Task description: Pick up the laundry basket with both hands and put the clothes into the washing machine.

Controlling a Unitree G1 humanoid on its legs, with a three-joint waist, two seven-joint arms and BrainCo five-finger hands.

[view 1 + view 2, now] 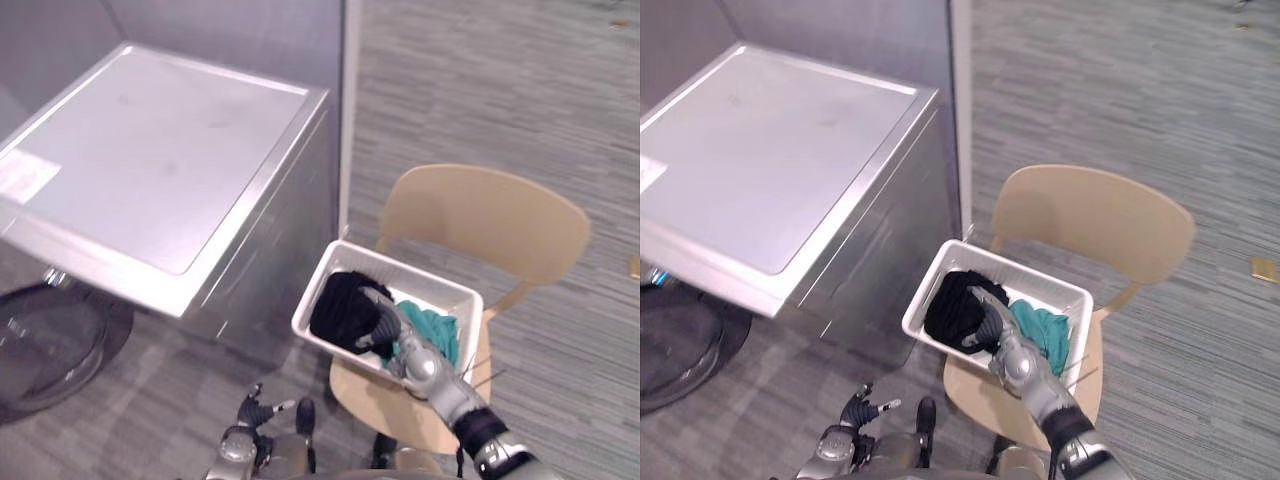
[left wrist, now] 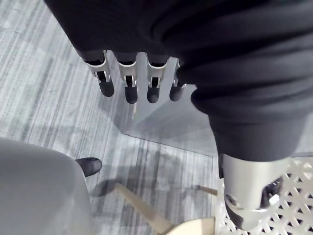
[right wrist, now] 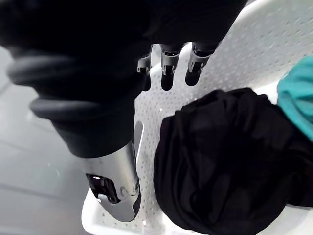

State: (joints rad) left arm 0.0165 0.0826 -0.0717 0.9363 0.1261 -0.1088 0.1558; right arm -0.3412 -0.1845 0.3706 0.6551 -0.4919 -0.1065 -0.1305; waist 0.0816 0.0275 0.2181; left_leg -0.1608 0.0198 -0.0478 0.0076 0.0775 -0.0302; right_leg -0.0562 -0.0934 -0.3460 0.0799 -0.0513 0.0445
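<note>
Basket [image 1: 420, 280] sits on the chair [image 1: 490, 215] beside the washing machine [image 1: 150, 160], with black clothes [image 1: 345, 305] inside. It's probably light, flexy plastic, so the rim on both sides looks safest. Right hand [image 1: 388, 322] hovers over the clothes with loose fingers; left hand [image 1: 250, 410] hangs low, fingers straight.

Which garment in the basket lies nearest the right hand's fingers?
The black garment, at the basket end nearer the washing machine, beside the right hand. The teal garment lies at the opposite end.

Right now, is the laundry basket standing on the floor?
No, the laundry basket rests on the seat of the wooden chair, raised above the floor.
</note>
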